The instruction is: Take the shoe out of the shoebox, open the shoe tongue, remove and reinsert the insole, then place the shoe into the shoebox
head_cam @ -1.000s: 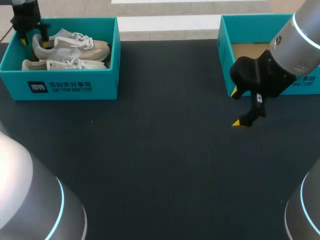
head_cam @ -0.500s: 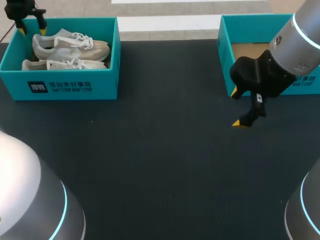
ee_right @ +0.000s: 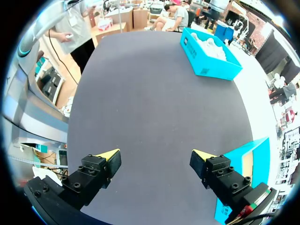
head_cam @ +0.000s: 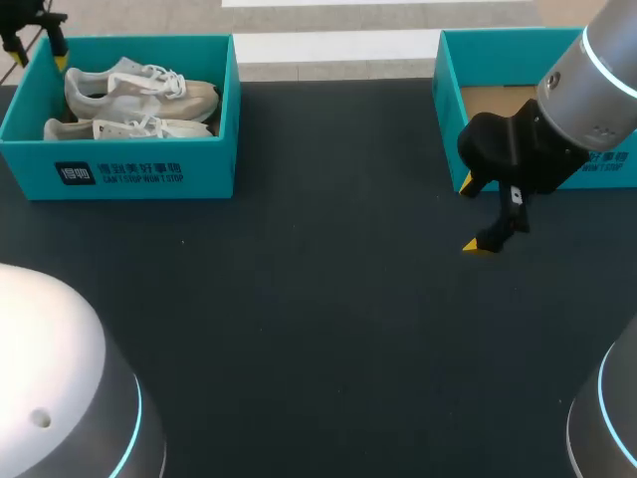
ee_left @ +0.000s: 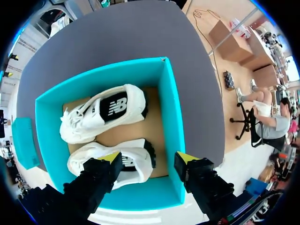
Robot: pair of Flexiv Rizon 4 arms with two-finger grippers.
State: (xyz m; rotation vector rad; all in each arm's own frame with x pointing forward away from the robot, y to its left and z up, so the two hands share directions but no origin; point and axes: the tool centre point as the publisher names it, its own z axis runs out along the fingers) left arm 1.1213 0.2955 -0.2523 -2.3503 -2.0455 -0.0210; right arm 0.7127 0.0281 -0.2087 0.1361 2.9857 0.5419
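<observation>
Two sneakers in the box, both grippers spread wide

Two pale lace-up sneakers lie side by side inside the open teal cardboard shoebox at the far left of the dark, matte table. From my left wrist view the sneakers look soft and off-white, with dark insoles showing inside, black heel ends and loose white laces. Both seem to be sitting upright on the box's brown card floor. The shoebox is a plain rectangle with thin upright walls and no lid on it.

My left gripper hangs above the heel end of that box with its fingers set wide. One yellow tip is over the nearer sneaker's heel and the other is outside the box wall, and neither touches anything. In the head view it sits at the box's far left corner.

My right gripper is over bare tabletop, just beside a second teal box with a brown card floor. Its blocky black fingers are also spread wide and hold nothing.
</observation>
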